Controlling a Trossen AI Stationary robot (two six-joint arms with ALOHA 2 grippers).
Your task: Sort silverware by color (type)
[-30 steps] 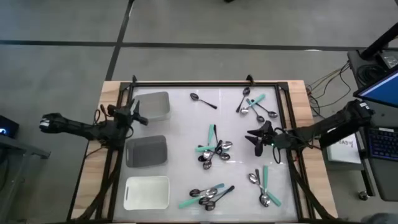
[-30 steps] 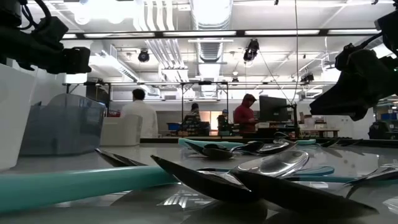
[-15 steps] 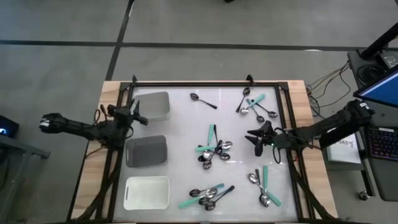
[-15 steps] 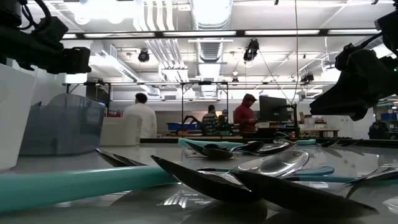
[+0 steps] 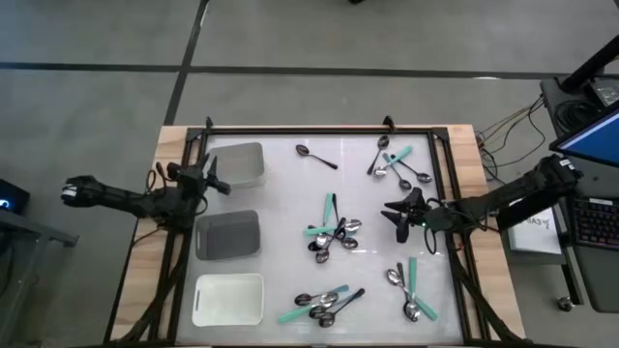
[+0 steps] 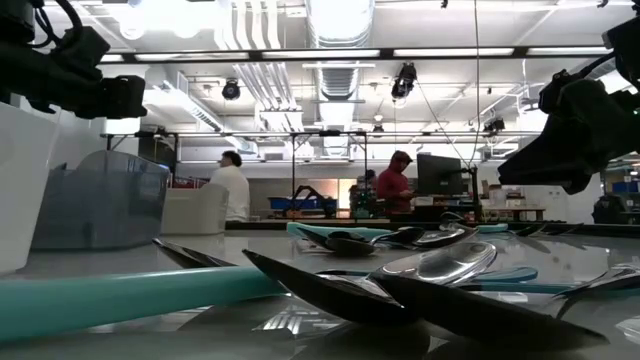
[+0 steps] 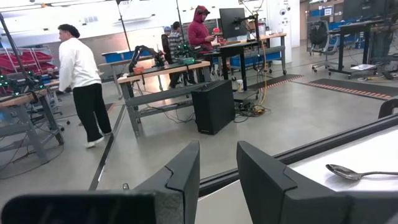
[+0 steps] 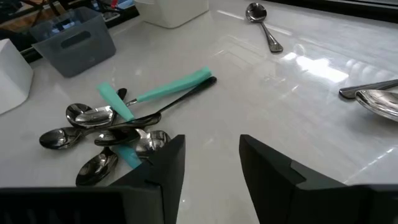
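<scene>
My right gripper hangs part open, holding nothing, just right of the center spoon pile; teal handles there run roughly front-to-back. Left gripper part open, empty, by the trays, farther off

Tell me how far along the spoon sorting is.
Nothing looks sorted yet: all three trays appear empty, and the spoons lie in mixed clusters across the table. Neither end effector holds anything; the right end effector hovers open beside the centre pile, the left end effector waits by the trays. All sorting remains.
</scene>
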